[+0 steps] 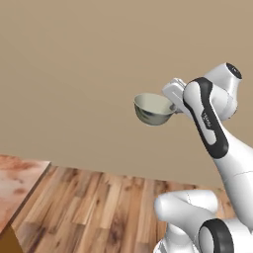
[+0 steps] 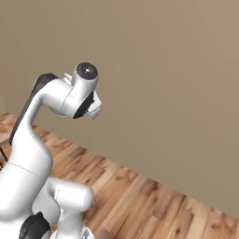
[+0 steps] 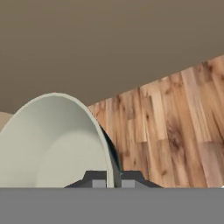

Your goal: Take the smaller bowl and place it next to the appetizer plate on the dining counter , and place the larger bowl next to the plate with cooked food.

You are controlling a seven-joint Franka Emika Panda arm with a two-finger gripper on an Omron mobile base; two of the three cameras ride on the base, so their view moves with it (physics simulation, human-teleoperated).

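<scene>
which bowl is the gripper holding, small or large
The smaller bowl, pinched by its rim in the gripper and carried above the wood floor; it's barely wider than the robot's hand.

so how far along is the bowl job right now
Done: a round bowl, dark grey-green outside and cream inside, is lifted off any surface. In hand: the tool is shut on its rim, carrying it high over the wood floor. Left: setting it down on the reddish marbled counter, then the second bowl.

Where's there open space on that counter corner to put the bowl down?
The counter corner at the left base view's lower left is bare as far as it shows, bordered by the wooden floor. Nothing crowds it. The pincer grips the bowl by its rim, up by the wall.
</scene>
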